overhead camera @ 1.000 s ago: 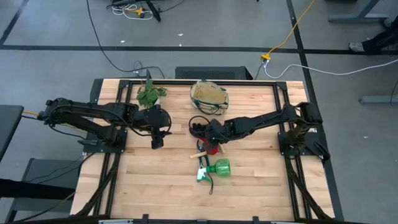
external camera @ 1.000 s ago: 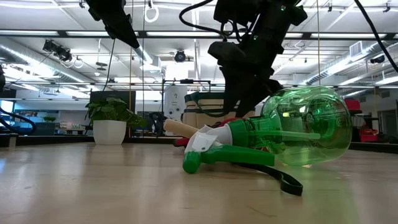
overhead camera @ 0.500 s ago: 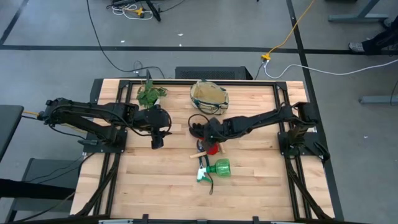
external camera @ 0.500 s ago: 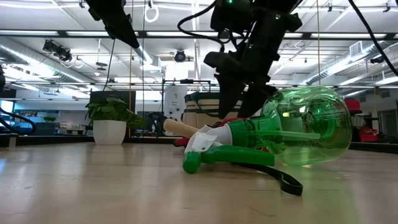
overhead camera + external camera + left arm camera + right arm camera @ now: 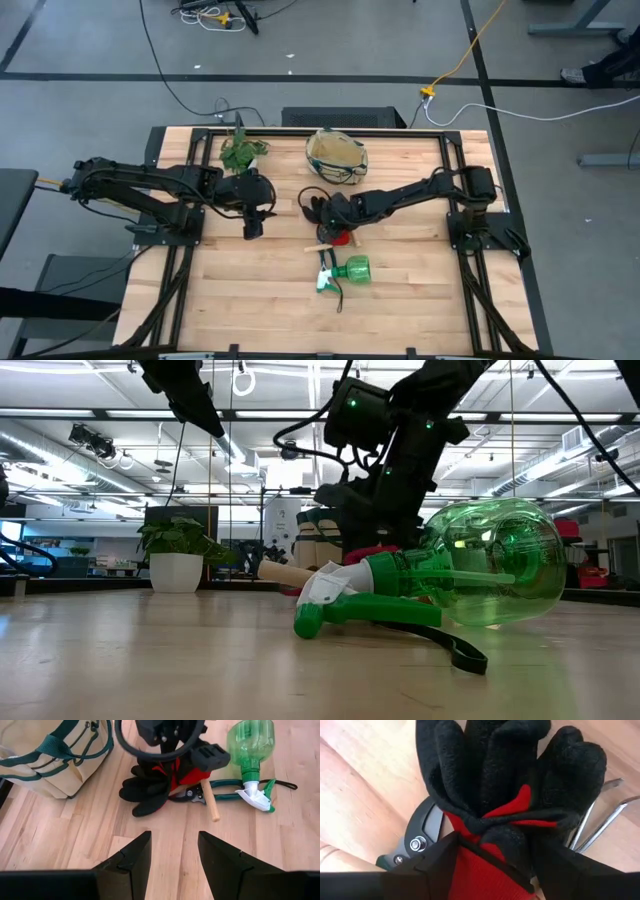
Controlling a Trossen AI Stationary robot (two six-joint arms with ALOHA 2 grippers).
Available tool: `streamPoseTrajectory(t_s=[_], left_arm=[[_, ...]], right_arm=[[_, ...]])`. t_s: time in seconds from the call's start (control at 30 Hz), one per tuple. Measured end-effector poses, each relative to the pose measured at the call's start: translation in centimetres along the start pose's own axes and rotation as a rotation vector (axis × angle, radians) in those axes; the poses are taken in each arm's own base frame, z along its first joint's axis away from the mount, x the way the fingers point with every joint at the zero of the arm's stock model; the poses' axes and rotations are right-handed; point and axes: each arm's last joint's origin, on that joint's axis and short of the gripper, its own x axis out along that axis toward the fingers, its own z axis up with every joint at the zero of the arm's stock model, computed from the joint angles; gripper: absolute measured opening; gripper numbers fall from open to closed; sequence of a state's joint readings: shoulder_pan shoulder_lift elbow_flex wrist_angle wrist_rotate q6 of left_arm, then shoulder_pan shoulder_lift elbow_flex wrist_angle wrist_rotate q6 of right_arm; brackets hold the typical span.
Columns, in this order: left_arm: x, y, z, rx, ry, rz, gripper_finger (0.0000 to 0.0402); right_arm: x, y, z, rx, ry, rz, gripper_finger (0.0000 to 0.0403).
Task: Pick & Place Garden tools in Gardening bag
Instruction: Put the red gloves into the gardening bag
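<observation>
Right gripper (image 5: pixel 325 213) sits low over the black gloves (image 5: pixel 150 790) at mid-table, its fingers (image 5: pixel 435 857) spread either side of the red cuff, not clamped; gloves lie atop the pruning shears (image 5: pixel 192 795); left gripper (image 5: pixel 172 852) hangs apart with fingers spread, grasping nothing; gardening bag (image 5: pixel 335 153) stands behind.

My gloves (image 5: pixel 495 775) are black with red cuffs. Beside them, the shears (image 5: pixel 210 796) have dark green handles and the trowel handle (image 5: pixel 209 802) is pale wood. My spray bottle (image 5: pixel 248 742), just past the gloves, is clear green with a white trigger. The bag (image 5: pixel 55 755) is beige with dark green straps.
</observation>
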State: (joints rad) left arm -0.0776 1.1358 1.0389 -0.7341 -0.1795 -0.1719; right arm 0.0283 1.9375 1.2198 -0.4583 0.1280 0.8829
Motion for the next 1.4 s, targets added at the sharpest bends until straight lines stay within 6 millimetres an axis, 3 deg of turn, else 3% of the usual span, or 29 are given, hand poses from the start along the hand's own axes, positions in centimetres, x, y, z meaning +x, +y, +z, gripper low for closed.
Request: streamPoseTrajectory(t_s=[0.23,0.63,0.87,1.4], left_arm=[[0.0,0.0,0.0,0.000,0.001,0.000,0.0169],[0.0,0.0,0.0,0.000,0.001,0.000,0.0169],[0.0,0.0,0.0,0.000,0.000,0.000,0.0169],[0.0,0.0,0.0,0.000,-0.005,-0.002,0.0169]], right_arm=[[0.1,0.0,0.1,0.006,0.023,0.026,0.0198],[0.1,0.3,0.2,-0.035,0.032,0.078,0.0015],[-2.2,1.3,1.3,-0.063,0.012,0.117,0.0031],[-6.0,1.6,2.4,-0.131,-0.059,0.129,0.0012]])
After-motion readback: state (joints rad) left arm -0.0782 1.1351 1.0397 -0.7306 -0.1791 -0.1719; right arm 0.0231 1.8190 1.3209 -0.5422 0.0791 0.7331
